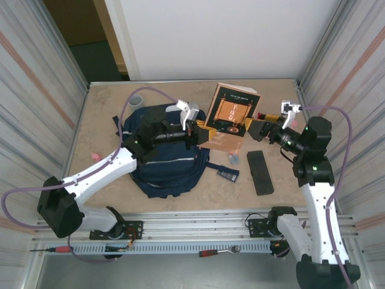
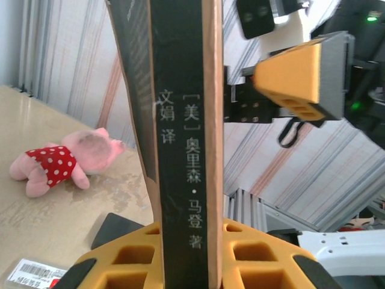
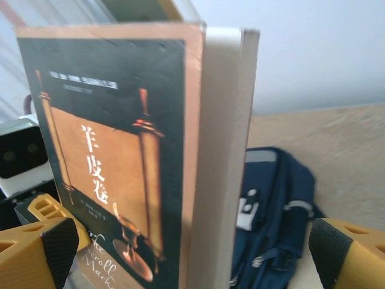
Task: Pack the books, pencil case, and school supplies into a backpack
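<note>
Nearest the arms, at about 4 o'clock on the table [image 1: 102, 120], a flat black oblong [image 1: 260, 172] lies beside a small dark grid-faced piece of the school supplies [image 1: 227, 174]. The navy backpack [image 1: 168, 164] sprawls at 8 o'clock, under the left arm. Past it, around 1 o'clock, the left tool [image 1: 197, 133] pinches the brown book [image 1: 231, 108] by its spine. The right tool [image 1: 257, 125] is spread wide, with the book standing between its fingers. A grey cup [image 1: 136, 99] sits at 11 o'clock.
</note>
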